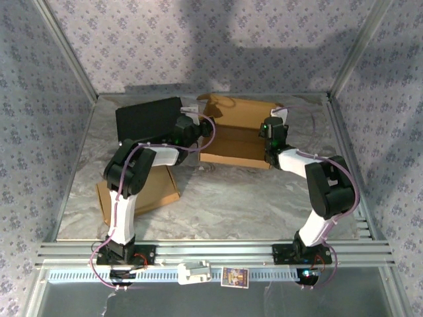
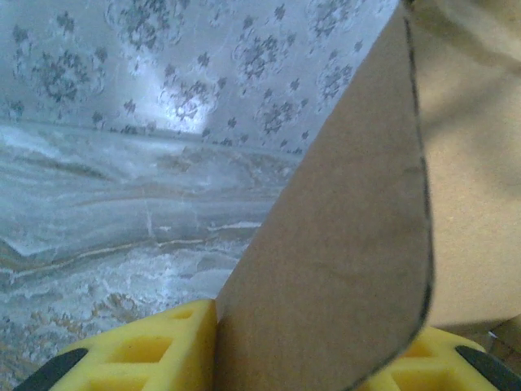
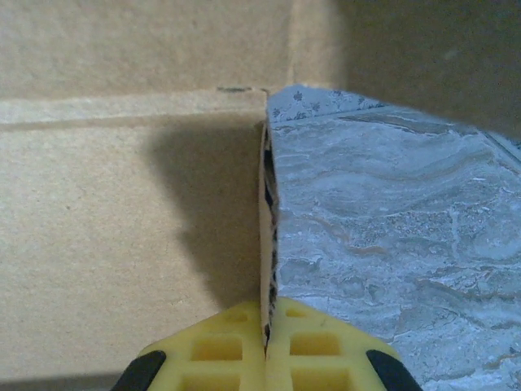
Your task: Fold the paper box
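Where the paper box point(image 1: 238, 112) stands open on the table point(image 1: 231, 205), a black board point(image 1: 149, 117) just left of it, the right gripper point(image 3: 267, 318) at its right end is clenched on a wall edge. At its left end the left gripper point(image 2: 301, 350) straddles a flap point(image 2: 342, 244); grip or slack, cannot tell.

The right gripper point(image 3: 266, 342), with yellow ribbed fingers point(image 3: 216, 350), is closed on the thin upright wall edge of the brown paper box point(image 3: 122, 244); the box's flat panel, bearing a horizontal crease, lies to the left; the grey marbled table surface point(image 3: 391, 220) lies to the right.
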Motion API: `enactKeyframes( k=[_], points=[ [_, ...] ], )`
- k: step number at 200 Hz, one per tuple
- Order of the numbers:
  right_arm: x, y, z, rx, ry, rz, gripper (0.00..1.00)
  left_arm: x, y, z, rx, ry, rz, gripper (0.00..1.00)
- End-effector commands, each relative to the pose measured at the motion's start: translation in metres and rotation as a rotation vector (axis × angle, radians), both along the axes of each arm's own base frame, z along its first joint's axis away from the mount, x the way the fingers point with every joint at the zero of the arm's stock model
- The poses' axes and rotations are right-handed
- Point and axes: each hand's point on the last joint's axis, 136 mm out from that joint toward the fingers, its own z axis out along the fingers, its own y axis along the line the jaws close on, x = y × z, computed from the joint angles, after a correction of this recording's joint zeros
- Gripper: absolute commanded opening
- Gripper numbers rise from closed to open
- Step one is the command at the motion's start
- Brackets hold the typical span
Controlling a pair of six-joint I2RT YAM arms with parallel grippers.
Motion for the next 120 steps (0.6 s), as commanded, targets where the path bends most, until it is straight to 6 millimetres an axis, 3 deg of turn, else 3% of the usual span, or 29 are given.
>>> enactKeyframes(
  k=[1, 28, 88, 120],
  points=[
    [0.001, 0.008, -0.014, 0.005, 0.052, 0.014, 0.0, -0.009, -0.016, 0.012, -0.022, 0.042, -0.068, 0.39],
    [0.002, 0.009, -0.016, 0.013, 0.059, 0.012, 0.0, -0.007, -0.013, 0.007, -0.063, 0.078, -0.053, 0.39],
    [-0.001, 0.003, -0.008, 0.02, 0.053, -0.004, 0.0, 0.005, -0.014, 0.033, 0.017, 0.08, -0.044, 0.35],
    [0.001, 0.0, 0.0, 0.039, 0.06, -0.004, 0.0, 0.008, -0.015, 0.037, 0.022, 0.109, -0.052, 0.34]
  ],
)
